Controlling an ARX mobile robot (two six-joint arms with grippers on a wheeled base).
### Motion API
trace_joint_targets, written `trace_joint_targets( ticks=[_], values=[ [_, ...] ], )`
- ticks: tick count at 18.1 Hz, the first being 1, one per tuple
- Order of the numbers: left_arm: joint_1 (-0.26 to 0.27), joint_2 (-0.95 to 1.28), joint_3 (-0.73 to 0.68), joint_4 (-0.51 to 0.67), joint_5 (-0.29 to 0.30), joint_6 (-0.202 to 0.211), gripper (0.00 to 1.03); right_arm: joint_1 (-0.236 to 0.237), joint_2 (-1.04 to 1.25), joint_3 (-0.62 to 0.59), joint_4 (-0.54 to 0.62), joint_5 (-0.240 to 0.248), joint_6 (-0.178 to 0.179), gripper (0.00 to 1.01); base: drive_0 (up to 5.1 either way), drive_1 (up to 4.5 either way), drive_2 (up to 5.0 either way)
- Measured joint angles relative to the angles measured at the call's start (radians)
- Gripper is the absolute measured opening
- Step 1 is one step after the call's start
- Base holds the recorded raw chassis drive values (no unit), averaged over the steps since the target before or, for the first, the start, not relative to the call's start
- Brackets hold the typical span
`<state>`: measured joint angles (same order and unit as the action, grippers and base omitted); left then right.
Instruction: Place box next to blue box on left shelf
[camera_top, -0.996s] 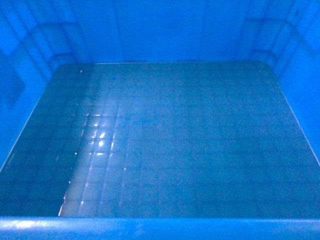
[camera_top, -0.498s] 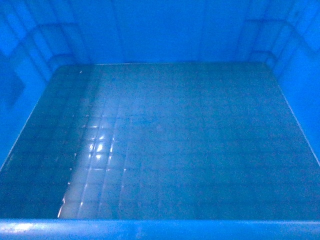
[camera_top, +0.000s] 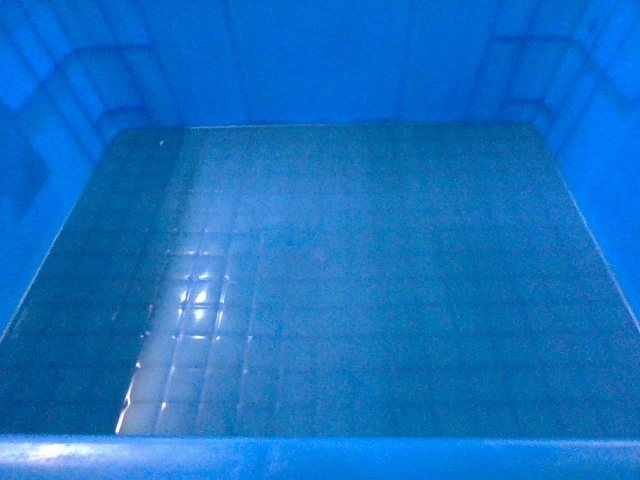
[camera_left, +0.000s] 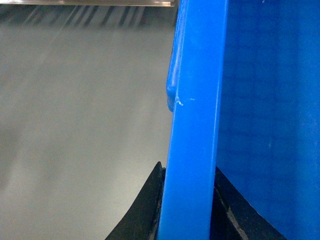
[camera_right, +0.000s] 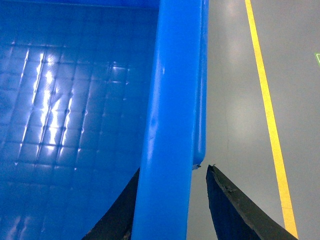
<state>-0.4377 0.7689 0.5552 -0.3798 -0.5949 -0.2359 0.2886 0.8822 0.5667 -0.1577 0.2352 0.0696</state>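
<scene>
The box (camera_top: 330, 290) fills the head view from edge to edge; its grid-moulded floor lies open, with bright glints near the front-left corner and the near rim running along the bottom; nothing lies in it. In the left wrist view the left gripper (camera_left: 186, 205) is clamped on the box's left rim, one dark finger (camera_left: 142, 210) on the outer side and the other on the inner side, both pressed against the blue wall; grey floor (camera_left: 75, 125) lies beyond. In the right wrist view the right gripper (camera_right: 170, 205) straddles the right rim; the inner finger touches it, while the outer finger (camera_right: 235, 205) stands slightly off the wall; a yellow line (camera_right: 267, 110) crosses the floor beside it.
</scene>
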Motion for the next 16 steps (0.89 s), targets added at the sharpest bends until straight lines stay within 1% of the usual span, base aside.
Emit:
trace_joint_targets(
  ticks=[16],
  values=[
    [0.000,-0.001,0.000,0.000,0.000,0.001,0.18,0.000,0.000,0.000,-0.002,0.000,0.000,0.33,0.0,4.14,-4.2]
  ],
)
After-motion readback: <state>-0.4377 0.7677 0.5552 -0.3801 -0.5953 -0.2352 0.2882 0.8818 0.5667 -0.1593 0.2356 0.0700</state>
